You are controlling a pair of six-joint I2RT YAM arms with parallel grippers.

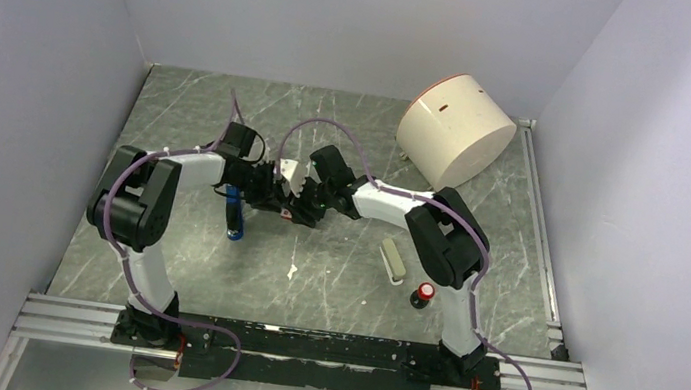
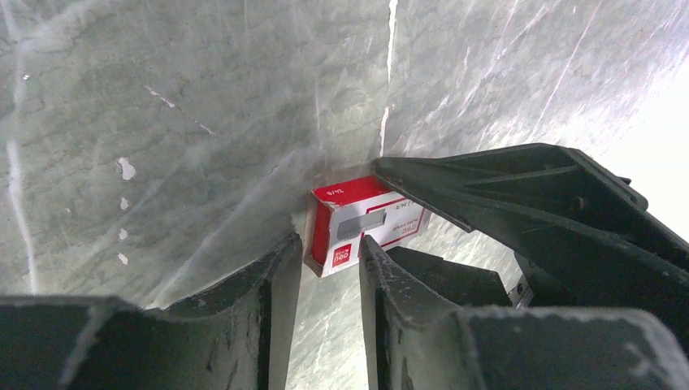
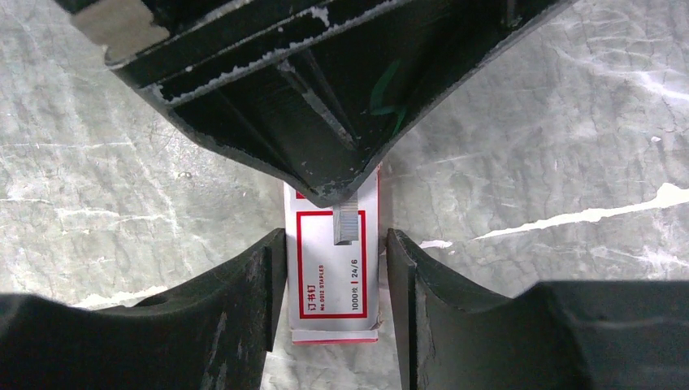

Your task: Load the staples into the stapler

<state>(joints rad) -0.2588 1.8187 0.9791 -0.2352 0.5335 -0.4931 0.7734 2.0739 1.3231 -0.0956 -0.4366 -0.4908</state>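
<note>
Two grippers meet over the staples (image 3: 333, 296) at the middle of the table (image 1: 329, 289). Right gripper (image 3: 335, 237) stands part open, its fingers (image 3: 244, 301) flanking the flat box, one at its edge, a sliver of gap at the other. Left gripper (image 2: 329, 244) is part open too, tips at the box's end, clasping nothing; contact unclear. Stapler (image 1: 235, 213) lies apart, untouched
</note>
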